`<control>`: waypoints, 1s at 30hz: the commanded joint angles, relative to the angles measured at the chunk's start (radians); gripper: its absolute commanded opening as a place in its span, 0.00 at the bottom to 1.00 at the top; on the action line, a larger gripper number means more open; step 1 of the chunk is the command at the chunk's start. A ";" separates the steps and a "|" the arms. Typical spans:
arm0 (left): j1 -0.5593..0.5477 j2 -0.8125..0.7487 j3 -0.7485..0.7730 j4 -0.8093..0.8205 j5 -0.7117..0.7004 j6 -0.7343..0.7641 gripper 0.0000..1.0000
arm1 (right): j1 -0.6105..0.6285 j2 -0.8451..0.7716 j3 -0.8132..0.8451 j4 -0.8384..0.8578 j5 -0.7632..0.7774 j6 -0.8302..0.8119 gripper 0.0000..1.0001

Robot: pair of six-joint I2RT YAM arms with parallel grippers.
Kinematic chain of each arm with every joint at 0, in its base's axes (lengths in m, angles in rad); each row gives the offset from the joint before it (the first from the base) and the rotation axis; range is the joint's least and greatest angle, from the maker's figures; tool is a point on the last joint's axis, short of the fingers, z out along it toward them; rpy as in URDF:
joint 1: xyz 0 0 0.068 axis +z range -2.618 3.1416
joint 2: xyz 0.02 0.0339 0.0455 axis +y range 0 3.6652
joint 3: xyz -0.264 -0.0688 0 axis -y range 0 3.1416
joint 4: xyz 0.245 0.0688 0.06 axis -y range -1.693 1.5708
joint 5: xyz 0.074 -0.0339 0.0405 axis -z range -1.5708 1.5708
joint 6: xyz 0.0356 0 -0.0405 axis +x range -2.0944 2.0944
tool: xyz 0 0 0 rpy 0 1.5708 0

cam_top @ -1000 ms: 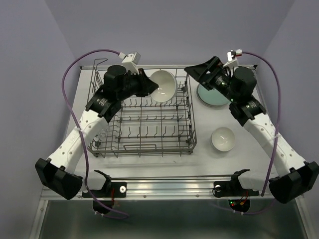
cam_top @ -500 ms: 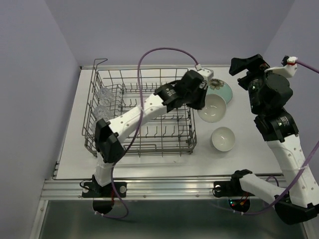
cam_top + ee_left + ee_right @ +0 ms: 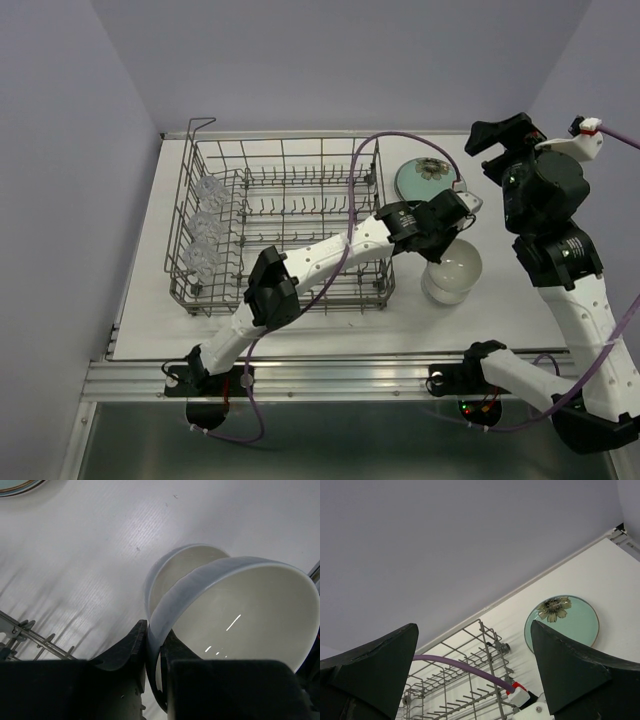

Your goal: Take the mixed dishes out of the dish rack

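Observation:
My left gripper (image 3: 455, 224) reaches across the dish rack (image 3: 285, 290) to its right side. It is shut on the rim of a white bowl (image 3: 455, 262), which is tilted right over a second white bowl. In the left wrist view the jaws (image 3: 155, 635) pinch the held bowl's (image 3: 250, 610) rim, and the second bowl (image 3: 182, 570) lies just beyond it on the table. A pale green plate (image 3: 428, 178) with a flower near its far edge lies behind them. Three clear glasses (image 3: 203, 225) stand along the rack's left side. My right gripper (image 3: 505, 135) is raised, open and empty.
The right wrist view looks down on the green plate (image 3: 562, 620), the rack's far right corner (image 3: 490, 645) and the left arm's purple cable (image 3: 460, 665). The plate's edge shows in the left wrist view (image 3: 15, 484). The table's far wall (image 3: 330, 60) is close behind.
My left gripper has carried the white bowl from beside the green plate forward and down, over the bowl on the table. The right arm has moved right and turned.

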 commanded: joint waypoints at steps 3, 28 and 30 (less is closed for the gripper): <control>-0.007 -0.010 0.094 0.065 -0.086 0.043 0.00 | -0.002 0.027 0.016 0.008 -0.021 -0.014 1.00; -0.033 0.098 0.105 0.095 -0.104 0.089 0.20 | -0.002 0.025 -0.007 0.017 -0.051 -0.017 1.00; -0.035 0.099 0.104 0.100 -0.107 0.091 0.23 | -0.002 0.027 -0.007 0.019 -0.054 -0.019 1.00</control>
